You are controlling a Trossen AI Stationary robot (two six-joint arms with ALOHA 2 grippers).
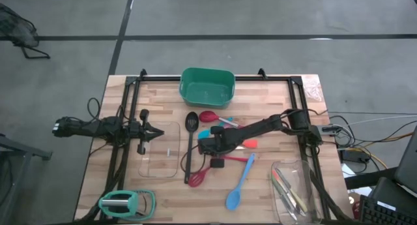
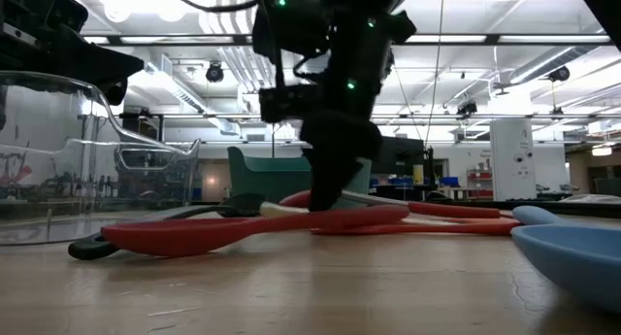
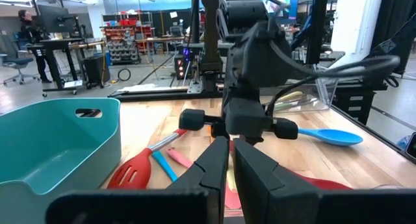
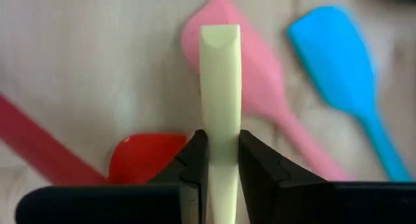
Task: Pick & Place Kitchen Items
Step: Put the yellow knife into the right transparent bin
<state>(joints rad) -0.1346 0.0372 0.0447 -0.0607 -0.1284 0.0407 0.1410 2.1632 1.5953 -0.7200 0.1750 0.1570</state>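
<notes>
Pale-yellow knife handle (image 4: 220, 87) is pinched in my right gripper (image 4: 220, 160) mid-frame; I'd lift straight up, slowly. Left gripper (image 1: 156, 133) is clenched empty.

We find no writing we can read in any of these views. The utensils, the tub and the glass trays carry no label or brand that we can make out, and whatever signs hang in the room behind the table are too small and blurred to read.
</notes>
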